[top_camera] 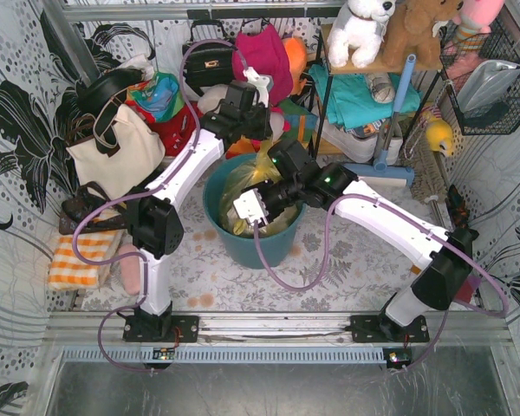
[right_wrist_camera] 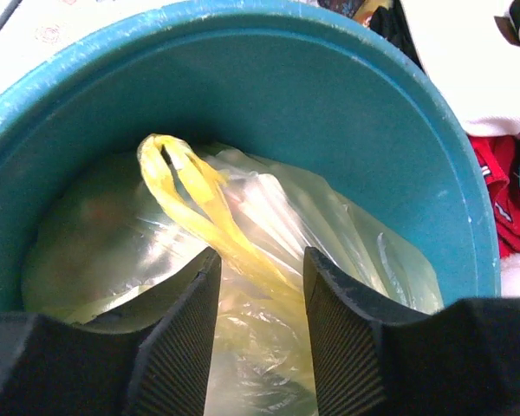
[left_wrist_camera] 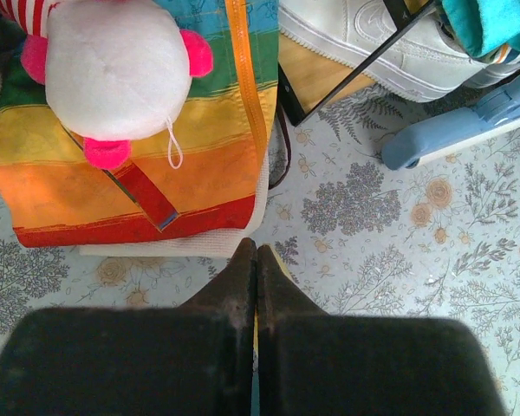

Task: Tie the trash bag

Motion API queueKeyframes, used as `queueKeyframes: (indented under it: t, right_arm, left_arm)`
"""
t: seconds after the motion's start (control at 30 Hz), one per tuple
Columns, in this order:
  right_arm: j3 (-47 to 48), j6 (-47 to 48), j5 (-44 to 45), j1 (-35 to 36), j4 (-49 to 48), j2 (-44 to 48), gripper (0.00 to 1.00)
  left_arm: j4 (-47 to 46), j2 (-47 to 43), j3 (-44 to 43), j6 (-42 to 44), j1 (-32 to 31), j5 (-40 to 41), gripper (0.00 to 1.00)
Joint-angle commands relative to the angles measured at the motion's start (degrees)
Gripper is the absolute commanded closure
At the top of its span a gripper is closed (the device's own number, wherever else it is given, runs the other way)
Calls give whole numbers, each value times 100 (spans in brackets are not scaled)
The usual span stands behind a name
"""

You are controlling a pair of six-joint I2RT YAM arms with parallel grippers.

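Note:
The yellow translucent trash bag (top_camera: 237, 186) sits inside the round teal bin (top_camera: 251, 250). My left gripper (top_camera: 259, 135) hovers over the bin's far rim. In the left wrist view it (left_wrist_camera: 256, 251) is shut, with a thin sliver of yellow plastic (left_wrist_camera: 257, 329) pinched between the fingers. A yellow strand rises from the bag to it. My right gripper (top_camera: 264, 199) reaches into the bin from the right. In the right wrist view it (right_wrist_camera: 260, 260) is open. A twisted, looped yellow top end of the bag (right_wrist_camera: 210, 201) runs between its fingers over the bag's body (right_wrist_camera: 347, 238), inside the bin (right_wrist_camera: 329, 95).
A cream tote bag (top_camera: 117, 152) and other bags stand at the back left. A rainbow-striped bag (left_wrist_camera: 139, 165) with a plush toy (left_wrist_camera: 113, 69) lies behind the bin. A shelf with plush toys (top_camera: 373, 35) and a blue tool (top_camera: 390, 130) stand at the back right. A striped cloth (top_camera: 78, 260) lies at the left.

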State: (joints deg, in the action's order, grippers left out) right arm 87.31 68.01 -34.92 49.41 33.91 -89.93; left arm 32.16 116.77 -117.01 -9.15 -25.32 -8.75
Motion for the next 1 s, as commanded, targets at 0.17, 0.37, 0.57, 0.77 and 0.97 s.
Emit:
queueKeyframes:
  t: [0.17,0.37,0.57,0.77,0.97]
  right_arm:
    - [290,-231,-676,-11,-265,202,95]
    - [-625,-1438,-555,-11,-2006,977,100]
    - [-1615,-2988,-496,-14,-3955,1834,100]
    - [-2344,-4786,-769,-13,-5143,2363,100]
    - [-3143,-6129,-383,-10,-6612,2818,100]
  left_arm:
    - [-271,-206,105,-42,36,-81,100]
    - [-404,-382,266,-70,36,-49,100]
    - [-628,-806,629,-167,36,13,100]
    - [-1188,-1859,1676,-350,27,162,100]
    - [-2054,-2926,2610,-552,28,577,100]
